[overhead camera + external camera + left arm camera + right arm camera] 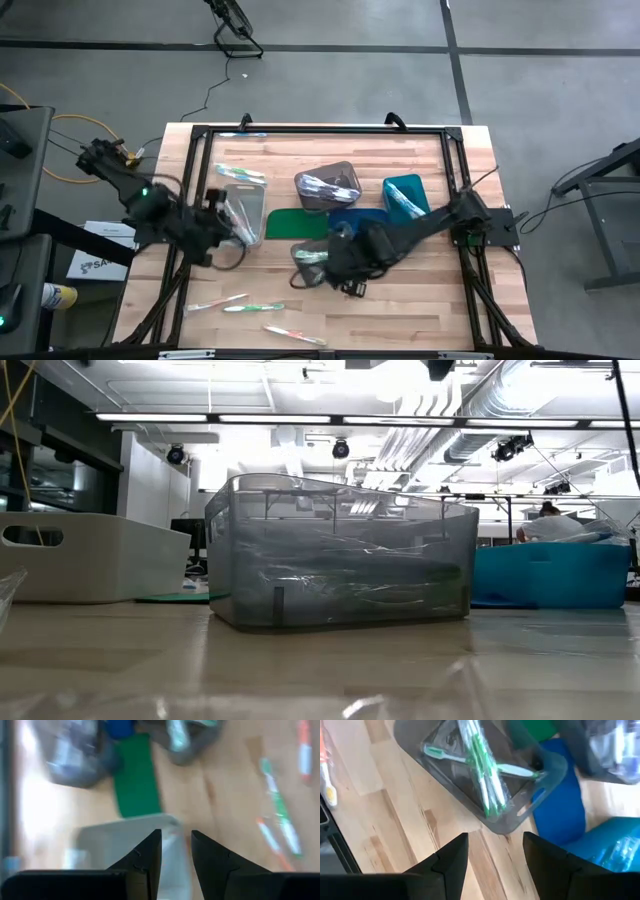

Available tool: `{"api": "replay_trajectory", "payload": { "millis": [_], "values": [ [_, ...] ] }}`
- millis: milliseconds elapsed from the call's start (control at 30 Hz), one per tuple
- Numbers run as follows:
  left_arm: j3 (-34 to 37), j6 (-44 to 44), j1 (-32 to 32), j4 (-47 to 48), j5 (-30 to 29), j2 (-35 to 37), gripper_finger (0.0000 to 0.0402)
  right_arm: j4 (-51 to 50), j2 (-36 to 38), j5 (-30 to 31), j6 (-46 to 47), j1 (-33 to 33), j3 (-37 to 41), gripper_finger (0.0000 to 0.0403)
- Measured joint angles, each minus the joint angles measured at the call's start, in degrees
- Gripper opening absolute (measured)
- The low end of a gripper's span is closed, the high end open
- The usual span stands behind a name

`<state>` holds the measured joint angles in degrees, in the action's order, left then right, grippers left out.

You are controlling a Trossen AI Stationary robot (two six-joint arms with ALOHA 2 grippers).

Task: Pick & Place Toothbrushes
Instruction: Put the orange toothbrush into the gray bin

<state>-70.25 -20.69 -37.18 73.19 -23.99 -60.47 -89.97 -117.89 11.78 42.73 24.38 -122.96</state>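
Lying crosswise in the shallow clear plastic bin (485, 780) are several thin white-and-green toothbrushes (482, 775) — one flat across the others, so the pile sits uneven. In the high view this bin (310, 262) rests on the wooden table (420, 300) near the front, just beside the flat blue mat (350, 215) and the flat green mat (297, 222). More loose toothbrushes (250, 308) lie on the table's front part, well apart from the bin.

The right gripper (495, 855) hovers just outside the bin's rim, jaws partly open and holding nothing. Risk: a careless withdrawal or descent could clip the rim, shift the light bin, and spill the crossed brushes.

The left gripper (176, 852) hangs over the light grey rectangular bin (125, 832), fingers (150, 855) partly apart; a packaged toothbrush sits between them. Risk: its view is blurred, suggesting motion — after this brush is released, a fast approach toward the thin loose brushes could nudge them away rather than seat them between the fingers. A flat brush on bare wood also offers little edge, so a shallow closing may slip off.
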Motion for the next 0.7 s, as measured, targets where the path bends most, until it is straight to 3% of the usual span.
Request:
{"api": "replay_trajectory", "payload": {
  "millis": [200, 333, 700],
  "values": [
    [13.1, -12.2, -7.1, -8.7, 7.9, 0.4, 0.0099, 0.0, 3.6, 7.8, 6.1, 5.4, 0.0, 0.0177],
    [19.3, -17.9, -10.2, -14.6, 13.9, -1.1, 0.0099, 0.0, 6.0, 10.0, 10.7, 8.5, 0.0, 0.0168],
    [26.3, -26.1, -15.4, -24.5, 22.0, -7.7, 0.0104, 0.0, 7.1, 13.9, 22.1, 18.6, 0.0, 0.0162]
  ]
}}
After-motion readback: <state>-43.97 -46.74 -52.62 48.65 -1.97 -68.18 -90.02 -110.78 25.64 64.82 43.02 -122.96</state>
